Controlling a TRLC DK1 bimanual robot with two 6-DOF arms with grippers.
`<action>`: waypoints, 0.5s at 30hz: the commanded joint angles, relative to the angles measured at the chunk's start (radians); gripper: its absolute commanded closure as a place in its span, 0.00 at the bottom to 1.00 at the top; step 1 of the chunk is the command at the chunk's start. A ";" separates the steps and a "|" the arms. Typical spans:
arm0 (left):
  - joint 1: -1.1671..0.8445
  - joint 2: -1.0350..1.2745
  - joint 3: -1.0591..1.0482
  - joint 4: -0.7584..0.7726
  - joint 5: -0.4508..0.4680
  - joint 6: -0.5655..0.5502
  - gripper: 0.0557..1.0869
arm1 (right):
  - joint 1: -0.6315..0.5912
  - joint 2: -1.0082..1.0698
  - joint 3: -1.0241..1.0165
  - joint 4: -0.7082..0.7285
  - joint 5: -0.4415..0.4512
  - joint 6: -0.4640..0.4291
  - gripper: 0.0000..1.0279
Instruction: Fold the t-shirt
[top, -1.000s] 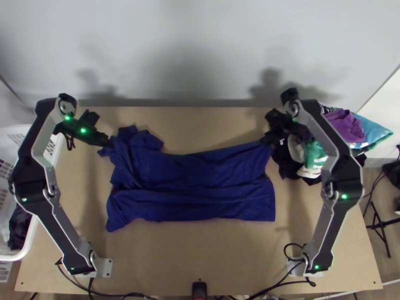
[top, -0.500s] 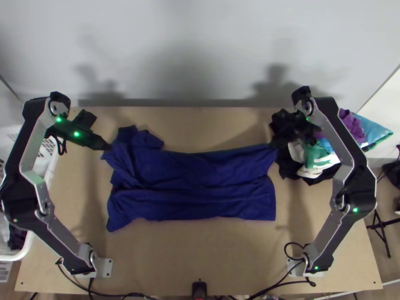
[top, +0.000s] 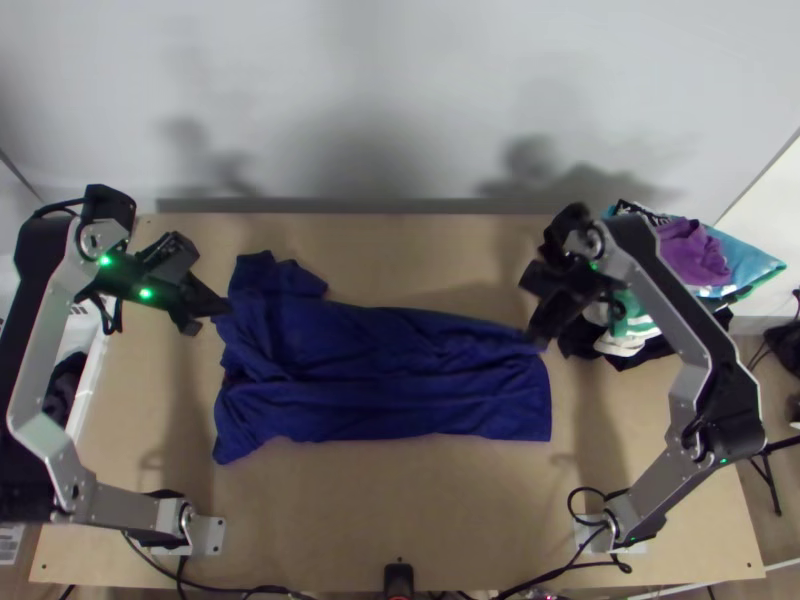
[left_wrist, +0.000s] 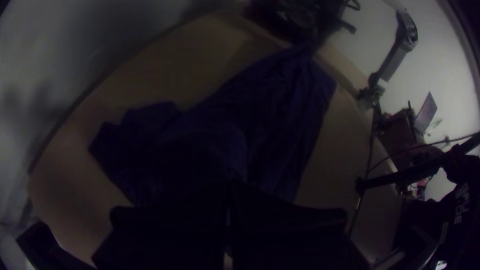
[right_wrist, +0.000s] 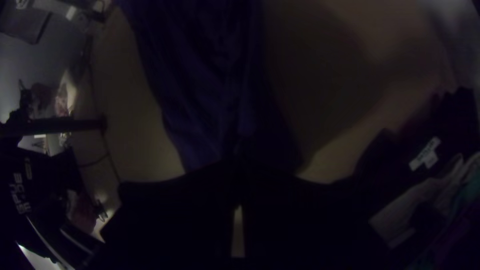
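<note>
Looking down the table (top: 400, 520), I see its pale wood running under everything, with the blue t-shirt (top: 400, 370) stretched across the middle. Its long axis goes left to right, roughly in line with the table's far edge. The uneven end, with a sleeve-like flap (top: 265, 275) angled toward the wall, points left; the plainer end points right. It looks folded over lengthwise, with creases following its length and some bunching at the left.

Over on the right sits a heap of clothes (top: 690, 255): purple, light blue, green, white and dark pieces. At the left edge stands a white basket (top: 92, 385) with dark cloth (top: 65, 385) in it.

The right gripper (top: 540, 335) is clenched on the shirt's far edge near the right end, and the cloth narrows toward its tips. The left gripper (top: 225, 307) is at the shirt's left end, by the flap, its tips pressed together on the cloth.

Smallest is a pale label (right_wrist: 425, 154) with dark print, on a dark garment (right_wrist: 390, 155) beside the right gripper. Light lettering (top: 640, 210) also marks the heap's far side.
</note>
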 joint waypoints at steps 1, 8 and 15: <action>-0.046 -0.074 -0.054 -0.001 -0.013 0.109 0.96 | 0.061 -0.021 -0.134 -0.015 0.018 -0.114 0.97; -0.106 -0.037 -0.215 -0.003 -0.046 0.163 0.96 | 0.124 -0.041 -0.295 -0.015 0.018 -0.151 0.97; -0.144 0.115 -0.286 0.011 -0.163 0.143 0.96 | 0.159 -0.015 -0.323 -0.009 0.023 -0.137 0.97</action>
